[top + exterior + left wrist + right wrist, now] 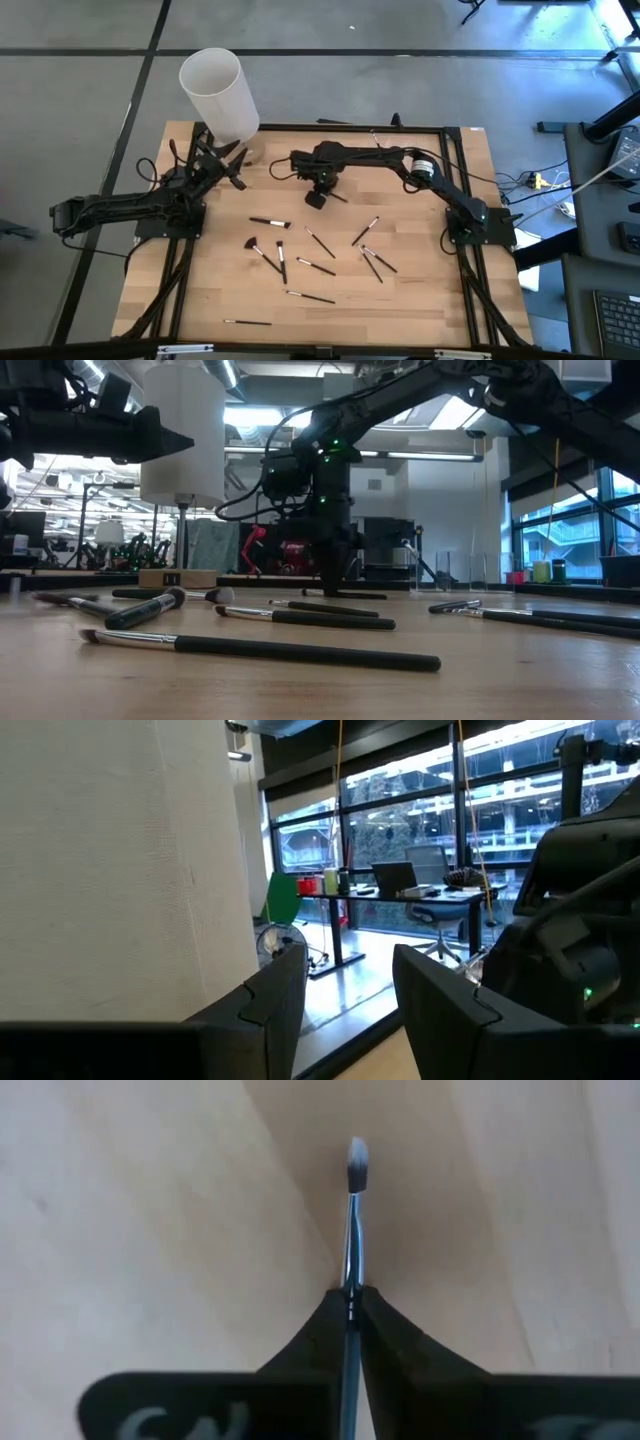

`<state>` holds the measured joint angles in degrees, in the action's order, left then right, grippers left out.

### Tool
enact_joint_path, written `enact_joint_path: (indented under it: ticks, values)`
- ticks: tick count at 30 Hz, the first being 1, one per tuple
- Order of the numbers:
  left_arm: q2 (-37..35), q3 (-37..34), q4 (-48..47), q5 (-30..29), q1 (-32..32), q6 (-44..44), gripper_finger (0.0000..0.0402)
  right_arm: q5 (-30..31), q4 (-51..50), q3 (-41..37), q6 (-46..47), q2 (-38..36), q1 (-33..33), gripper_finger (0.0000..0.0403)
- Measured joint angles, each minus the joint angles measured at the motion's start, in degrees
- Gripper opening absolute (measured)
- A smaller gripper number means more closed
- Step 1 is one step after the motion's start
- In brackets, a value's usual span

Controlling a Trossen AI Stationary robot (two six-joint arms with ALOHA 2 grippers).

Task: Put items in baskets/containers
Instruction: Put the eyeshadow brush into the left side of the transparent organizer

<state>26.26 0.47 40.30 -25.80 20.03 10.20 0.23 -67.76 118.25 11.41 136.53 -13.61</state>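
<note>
Several black-handled makeup brushes [316, 267] lie flat and scattered over the middle of the wooden table; in the low view they show as brushes [300, 618]. My right gripper [317, 197] stands at the far middle of the table, pointing down, shut on one thin brush [352, 1230]. My left gripper [345, 1020] is open and holds nothing. It hovers at the far left by the tall white cylinder [222, 90], which fills one side of the left wrist view as a white wall [110, 870]. I can faintly make out the clear holder. My right gripper pinches the brush between its two fingers, about where the silver ferrule meets the black handle [351, 1285]. The fingers come from above and lie across the brush. The pale bristle tip [357, 1165] sticks out past them, close over the tabletop. Whether the brush is lifted clear, I cannot tell.
The wooden tabletop [420, 300] has a black frame along its edges. Both arm bases stand on it, left [165, 215] and right [480, 225]. A lone brush [247, 322] lies near the near edge. Cables run by the right base.
</note>
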Motion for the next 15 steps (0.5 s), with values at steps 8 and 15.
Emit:
enact_joint_path:
  ticks: [8, 15]
  values:
    - [0.00, 0.00, -1.52, -0.02, -0.02, 0.00, 0.0148, 2.36, 0.64, 0.30, -2.36, -11.30, -1.16, 0.0027]
    - [0.02, 0.00, -3.73, 0.38, -0.04, -1.99, 0.0148, 9.22, 4.60, -6.26, -1.90, -23.69, -3.72, 0.0025]
